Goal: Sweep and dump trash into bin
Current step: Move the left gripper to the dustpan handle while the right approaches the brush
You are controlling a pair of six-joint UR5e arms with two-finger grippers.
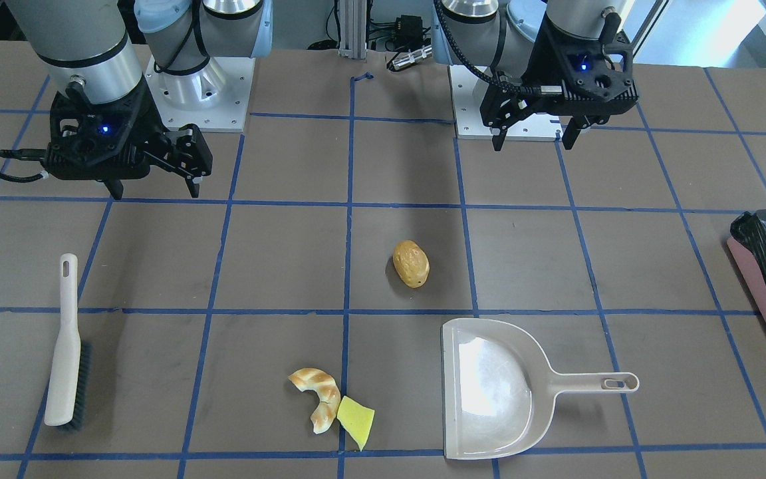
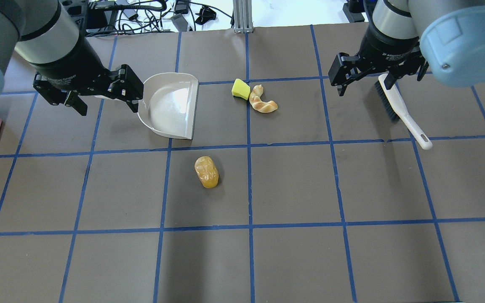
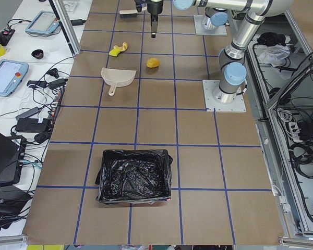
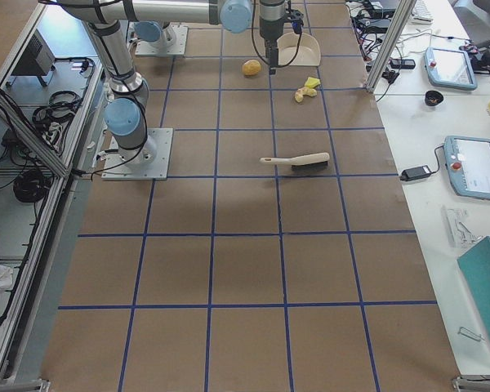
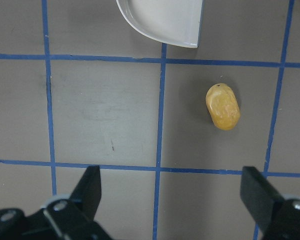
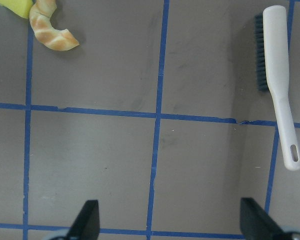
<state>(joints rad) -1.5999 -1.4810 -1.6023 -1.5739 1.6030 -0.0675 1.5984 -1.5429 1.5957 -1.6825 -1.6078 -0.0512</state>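
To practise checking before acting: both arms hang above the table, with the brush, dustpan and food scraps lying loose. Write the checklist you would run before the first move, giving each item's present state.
1. Left fingers open and empty: ok.
2. Right fingers open and empty: ok.
3. Brush lies free, nothing on its handle: ok.
4. Dustpan lies flat and empty, handle free: ok.
5. Potato lies alone, bread touches the sponge wedge, none in the dustpan yet: ok.
6. Bin open, lined, nothing covering it: ok.
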